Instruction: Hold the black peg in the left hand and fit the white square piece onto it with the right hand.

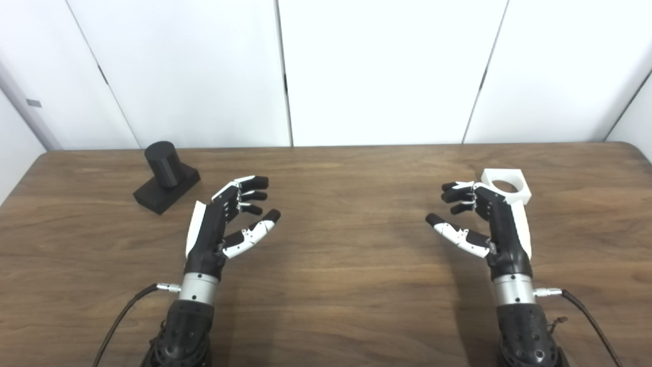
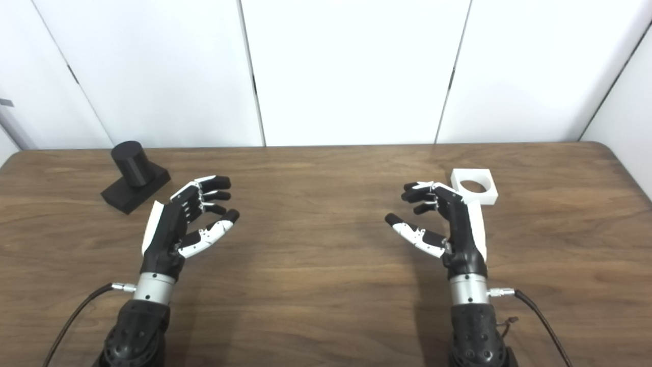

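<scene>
On the brown wooden counter the black cylindrical peg on its black block base is seen ungrasped beyond the empty, spread left hand, while the white square plastic piece with a round hole is partly hidden behind the equally empty, spread right hand, so the opening reach-and-grasp is judged pending.

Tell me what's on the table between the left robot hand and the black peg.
Nothing: only bare wooden table separates the open left robot hand from the black peg, which stands on its base beyond it to the left. Both eye views show it.
</scene>
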